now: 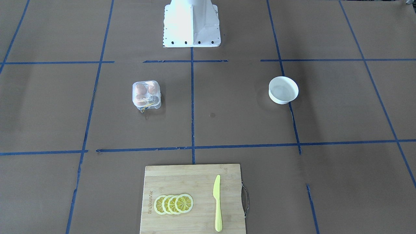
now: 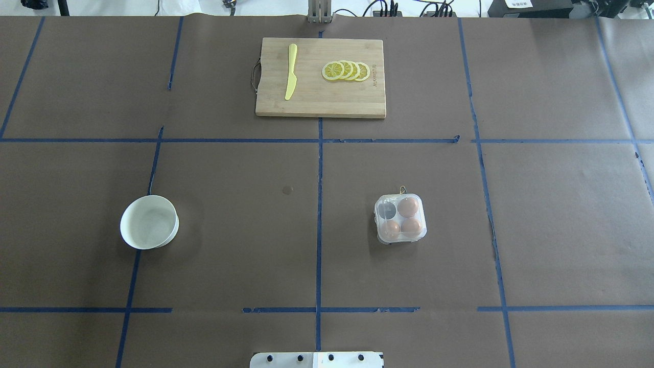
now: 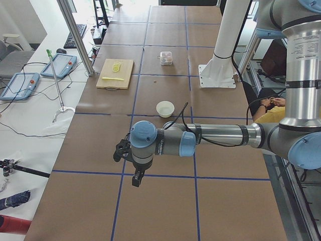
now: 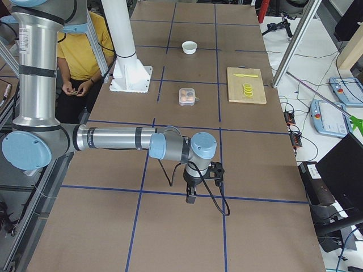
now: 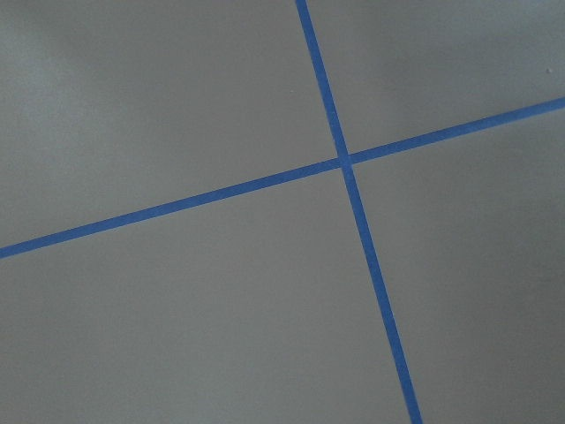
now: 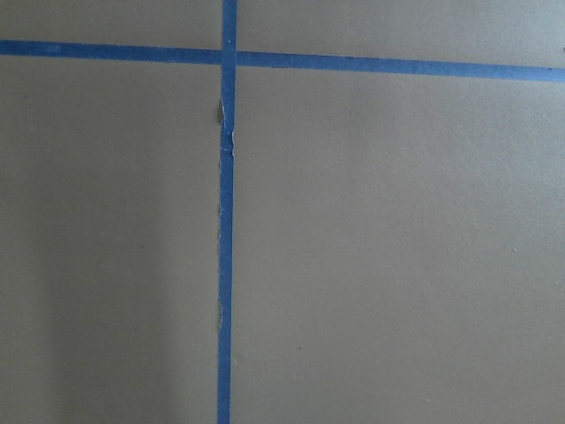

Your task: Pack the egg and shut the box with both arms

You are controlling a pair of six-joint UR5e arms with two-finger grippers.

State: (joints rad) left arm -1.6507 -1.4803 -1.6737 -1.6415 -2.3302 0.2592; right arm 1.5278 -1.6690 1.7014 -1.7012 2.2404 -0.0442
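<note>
The box (image 2: 400, 218) sits on the table with three eggs (image 2: 408, 207) inside and looks shut, so the job seems done, while the left claw (image 3: 124, 151) and right claw (image 4: 214, 171) hang far off, spread or not I cannot tell

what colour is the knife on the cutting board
Pale yellow-green. The knife lies on the wooden cutting board and shows best in the exterior front-facing view.

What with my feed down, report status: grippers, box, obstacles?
Left gripper, right gripper far from box, jaws unreadable. Box looks shut, three eggs inside. Bowl, cutting board well apart.
</note>
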